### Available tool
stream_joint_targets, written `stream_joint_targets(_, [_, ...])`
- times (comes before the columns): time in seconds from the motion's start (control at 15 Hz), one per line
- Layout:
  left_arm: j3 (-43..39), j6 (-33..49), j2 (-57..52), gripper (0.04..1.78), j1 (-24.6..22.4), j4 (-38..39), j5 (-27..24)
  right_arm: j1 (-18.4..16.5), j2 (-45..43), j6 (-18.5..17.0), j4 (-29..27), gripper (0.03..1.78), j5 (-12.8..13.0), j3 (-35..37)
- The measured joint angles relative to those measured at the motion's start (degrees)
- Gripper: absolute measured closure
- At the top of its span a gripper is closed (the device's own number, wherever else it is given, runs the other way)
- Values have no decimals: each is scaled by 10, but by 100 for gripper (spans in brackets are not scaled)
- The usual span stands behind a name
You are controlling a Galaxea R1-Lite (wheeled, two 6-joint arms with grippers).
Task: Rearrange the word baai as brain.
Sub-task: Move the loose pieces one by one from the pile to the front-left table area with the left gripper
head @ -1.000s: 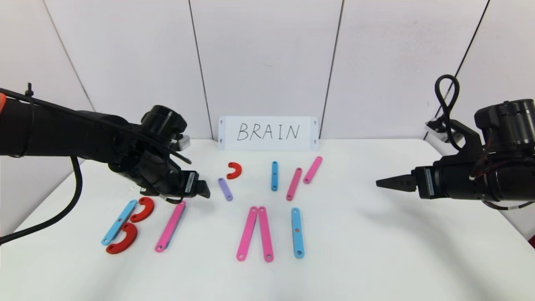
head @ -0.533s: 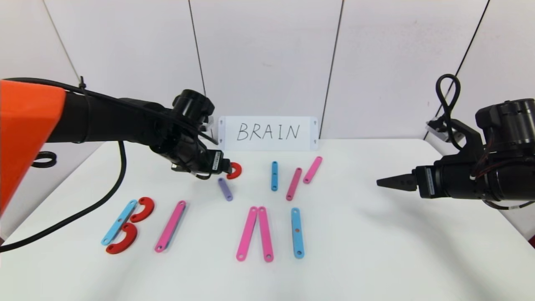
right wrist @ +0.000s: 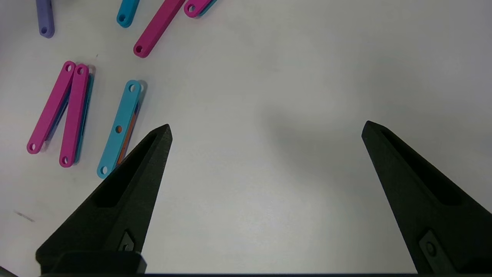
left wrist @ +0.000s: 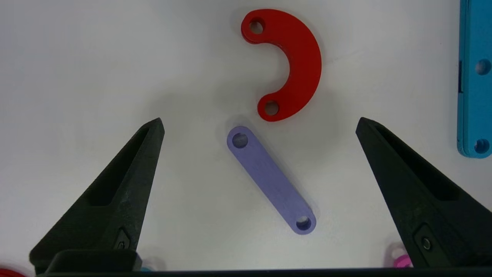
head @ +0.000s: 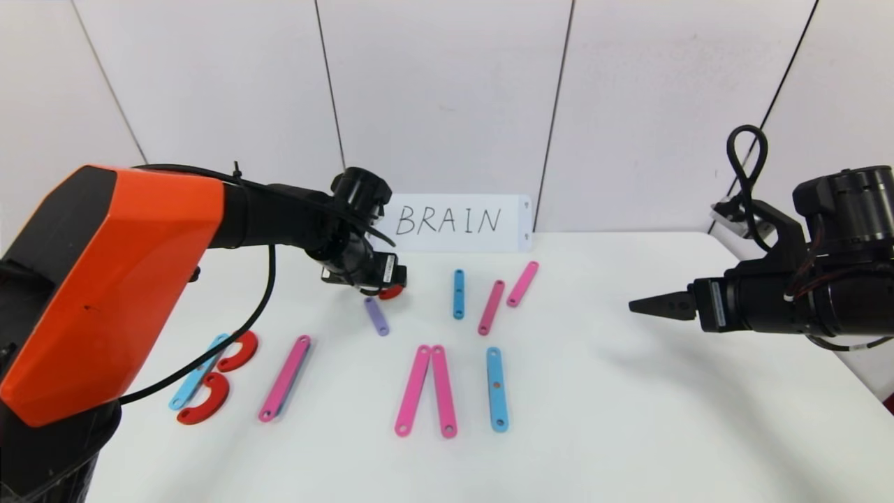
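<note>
My left gripper (head: 391, 283) is open and hovers over a loose red arc (left wrist: 296, 61) and a short purple bar (left wrist: 271, 179) at the table's middle back. In the head view it hides most of that arc (head: 393, 293), and the purple bar (head: 376, 316) lies just in front. At front left a blue bar (head: 199, 370) and two red arcs (head: 237, 351) form a B, with a pink bar (head: 284, 378) beside it. Two pink bars (head: 413, 390) meet at their tops, next to a blue bar (head: 496, 388). My right gripper (head: 632, 305) is open and empty at the right.
The white handwritten BRAIN card (head: 450, 222) stands against the back wall. A short blue bar (head: 459, 293) and two pink bars (head: 492, 307) lie loose in front of the card. The right gripper (right wrist: 267, 125) is over bare white table (right wrist: 307, 96).
My left arm has swung from above the front-left pink bar back and to the right, ending over the red arc and purple bar. The right arm has not moved.
</note>
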State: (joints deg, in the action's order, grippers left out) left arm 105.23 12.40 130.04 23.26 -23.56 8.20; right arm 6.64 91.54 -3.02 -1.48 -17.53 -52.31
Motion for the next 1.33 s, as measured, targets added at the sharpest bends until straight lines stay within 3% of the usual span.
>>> stream_joint_targets(0.53, [74, 47, 70, 8, 17, 4, 69, 0, 0, 0, 0, 8, -1, 1])
stream_joint_targets(0.93, [80, 58, 93, 11, 21, 48, 83, 0, 0, 0, 0, 8, -1, 2])
stream_joint_targets(1.13, [80, 58, 95, 33, 21, 48, 83, 0, 0, 0, 1, 8, -1, 4])
stream_joint_targets(1.33, [80, 58, 99, 80, 23, 48, 83, 0, 0, 0, 0, 8, -1, 4])
